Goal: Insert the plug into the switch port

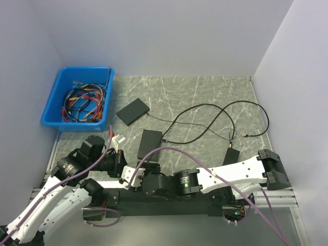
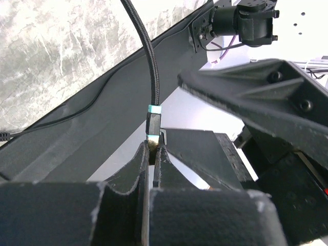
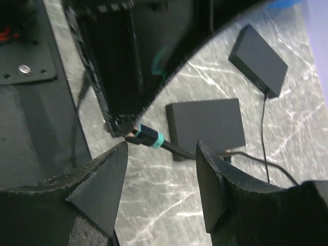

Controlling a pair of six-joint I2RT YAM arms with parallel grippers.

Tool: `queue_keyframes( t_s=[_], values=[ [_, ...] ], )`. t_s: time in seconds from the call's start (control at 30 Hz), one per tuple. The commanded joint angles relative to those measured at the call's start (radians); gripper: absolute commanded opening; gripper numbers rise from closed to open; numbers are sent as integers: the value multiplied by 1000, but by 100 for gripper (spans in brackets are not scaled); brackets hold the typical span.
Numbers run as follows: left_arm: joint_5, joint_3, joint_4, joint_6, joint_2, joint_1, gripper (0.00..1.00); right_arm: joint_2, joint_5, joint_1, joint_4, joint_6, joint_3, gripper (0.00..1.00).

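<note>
My left gripper (image 2: 152,149) is shut on the metal tip of a black plug (image 2: 154,121) with a teal band; its braided cable (image 2: 144,48) runs up and away. In the right wrist view the same plug (image 3: 147,137) sticks out from the left gripper's dark fingers, well above the marbled table. A flat black switch box (image 3: 206,125) lies just beyond it, and also shows in the top view (image 1: 149,143). My right gripper (image 3: 161,154) is open and empty, its jaws either side of the plug's cable, below it. In the top view both grippers (image 1: 123,165) (image 1: 136,174) meet near the front left.
A second black box (image 1: 132,111) lies farther back and a third (image 1: 231,155) at the right, joined by thin black cables (image 1: 215,115). A blue bin (image 1: 51,110) of coloured cables stands at the back left. The arms' black base rail (image 1: 164,197) runs along the near edge.
</note>
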Motion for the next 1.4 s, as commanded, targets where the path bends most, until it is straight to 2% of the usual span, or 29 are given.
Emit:
queue_keyframes(
  t_s=[0.0,0.83,1.07,1.37],
  values=[
    [44,10,25,14,-6,-1,1,0,-48,9,42,-20,53,62],
    [50,39,5,4,-34,-1,1,49,-151,-35,115,-38,54,52],
    [48,45,5,6,-32,-1,1,60,-142,-35,128,-32,50,25],
    [30,51,1,3,-41,-1,1,40,-127,-37,156,-4,11,2]
  ],
)
